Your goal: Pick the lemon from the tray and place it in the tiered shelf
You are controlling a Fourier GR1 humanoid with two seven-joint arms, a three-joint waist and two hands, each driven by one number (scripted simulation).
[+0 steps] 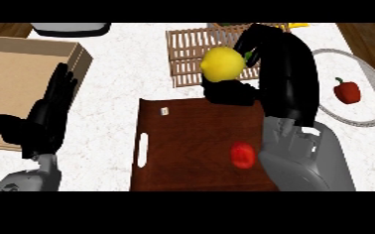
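Curled around the lemon: fingers of the right hand, arching over the fruit from above and to its right, thumb side wrapped beneath it as a dark mass at the fruit's lower edge. Held clear above the far edge of the tray, the lemon, its yellow body overlapping the slatted wooden tiered shelf behind it in the head view; whether touching the slats or only in front of them, impossible to tell. Extended from the lower right, the grey right forearm, crossing the tray's right side.

On the tray itself, a dark brown wooden board with a white slot handle on its left side: a red round fruit, perhaps a tomato, near the right edge just beside the forearm, and a tiny pale item near the far left corner, too small to identify.

Right of the hand, a red bell pepper on a pale round plate, well apart from the tray.

At the left side, the left hand, fingers straight and pointing up, open, holding nothing, resting over the edge of a cardboard box. Beyond the box, at the top left, part of a grey-and-white object, cut off by the view. Beneath everything, the white marbled surface.
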